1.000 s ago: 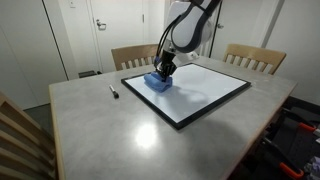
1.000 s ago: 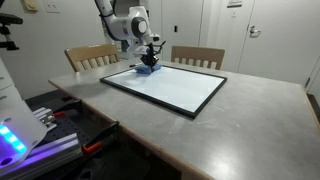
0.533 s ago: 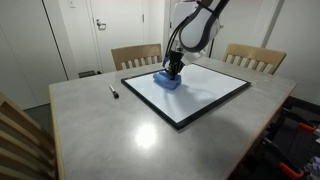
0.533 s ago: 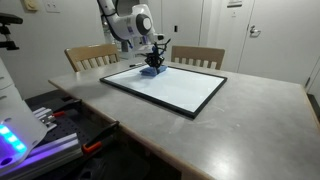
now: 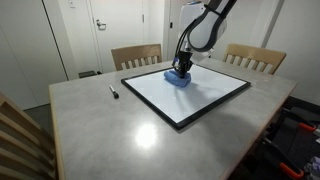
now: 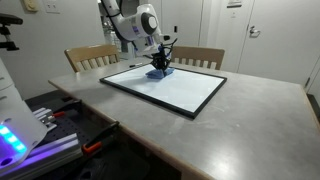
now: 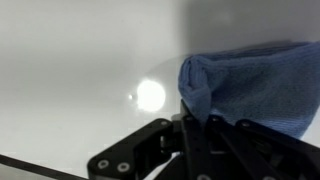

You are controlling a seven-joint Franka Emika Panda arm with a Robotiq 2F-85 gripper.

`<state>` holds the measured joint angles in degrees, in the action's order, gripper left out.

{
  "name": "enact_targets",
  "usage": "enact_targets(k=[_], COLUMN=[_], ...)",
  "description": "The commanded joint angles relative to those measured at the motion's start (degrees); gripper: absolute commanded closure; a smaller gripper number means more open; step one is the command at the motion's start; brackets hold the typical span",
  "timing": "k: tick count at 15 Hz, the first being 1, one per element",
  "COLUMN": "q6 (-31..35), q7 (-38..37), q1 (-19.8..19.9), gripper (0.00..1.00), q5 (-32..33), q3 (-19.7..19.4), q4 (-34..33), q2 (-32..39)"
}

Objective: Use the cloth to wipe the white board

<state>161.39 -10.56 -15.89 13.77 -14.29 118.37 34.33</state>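
Note:
The white board [image 5: 190,95] [image 6: 170,88] lies flat on the grey table in both exterior views, glossy white in a thin black frame. The light-blue cloth [image 5: 178,79] [image 6: 157,73] rests on the board's far part, pressed down under my gripper [image 5: 183,68] [image 6: 161,64]. In the wrist view the cloth [image 7: 255,85] bunches up over the shiny board surface [image 7: 70,90], and my gripper [image 7: 190,125] is shut on a fold of it. The fingertips are hidden by the fabric.
A small black marker [image 5: 113,91] lies on the table left of the board. Two wooden chairs [image 5: 135,55] [image 5: 253,57] stand behind the table, and another chair back [image 5: 20,140] is near the front corner. Equipment [image 6: 20,120] sits beside the table.
My gripper has dragged the cloth across the far part of the board, rightward in both exterior views. It has stayed shut on the cloth throughout.

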Motion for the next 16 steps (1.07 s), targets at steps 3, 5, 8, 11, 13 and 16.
enact_targets(k=[3,5,8,11,13,16], q6=[-1.0,-0.9,-0.4,0.2,0.5,0.7], q7=[-1.8,-1.9,-1.2,-0.5,-0.2,-0.2], q1=[0.1,0.2,1.3,2.7,3.9,5.5], gripper=[0.99,0.99,0.99,0.99,0.99,0.99], q5=[2.7,3.1,3.8,4.0,4.3,4.5], q3=[-3.1,-4.2,-5.4,-6.1,-6.4,-7.3], q4=[2.4,2.4,2.0,1.8,1.7,1.2], q2=[-1.6,-1.4,-0.8,-0.5,-0.2,0.7])
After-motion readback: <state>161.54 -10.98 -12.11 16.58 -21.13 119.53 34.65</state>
